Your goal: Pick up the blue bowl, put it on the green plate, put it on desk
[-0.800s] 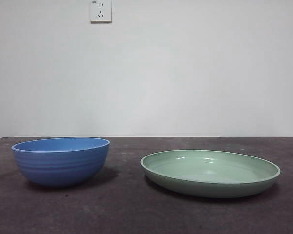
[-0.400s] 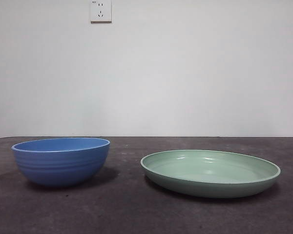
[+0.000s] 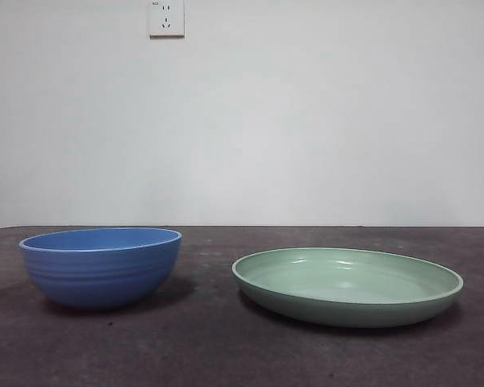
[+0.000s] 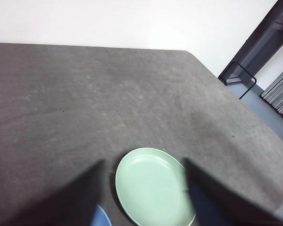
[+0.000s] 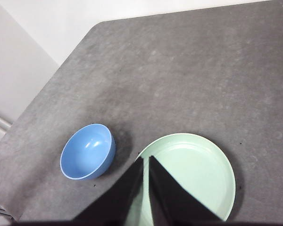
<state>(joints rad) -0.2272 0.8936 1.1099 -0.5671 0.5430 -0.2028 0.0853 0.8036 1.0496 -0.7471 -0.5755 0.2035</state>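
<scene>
While the blue bowl (image 5: 87, 151) sits beside the green plate (image 5: 193, 169), both pincers hover high, left (image 4: 144, 188) wide, right (image 5: 145, 165) nearly closed.

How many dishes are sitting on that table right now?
2. The blue bowl stands on the desk, and the green plate lies beside it, apart from it. No other dishes show in any view.

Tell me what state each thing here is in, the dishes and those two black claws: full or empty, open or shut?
Round, glossy blue bowl: upright on the desk, empty, untouched.
Wide, pale green plate: flat on the desk, empty, apart from the bowl.
Dark grey matte desk: carries both dishes.
Left gripper: open, high above the plate, holding nothing.
Right gripper: shut, empty, high above the plate's edge.
</scene>
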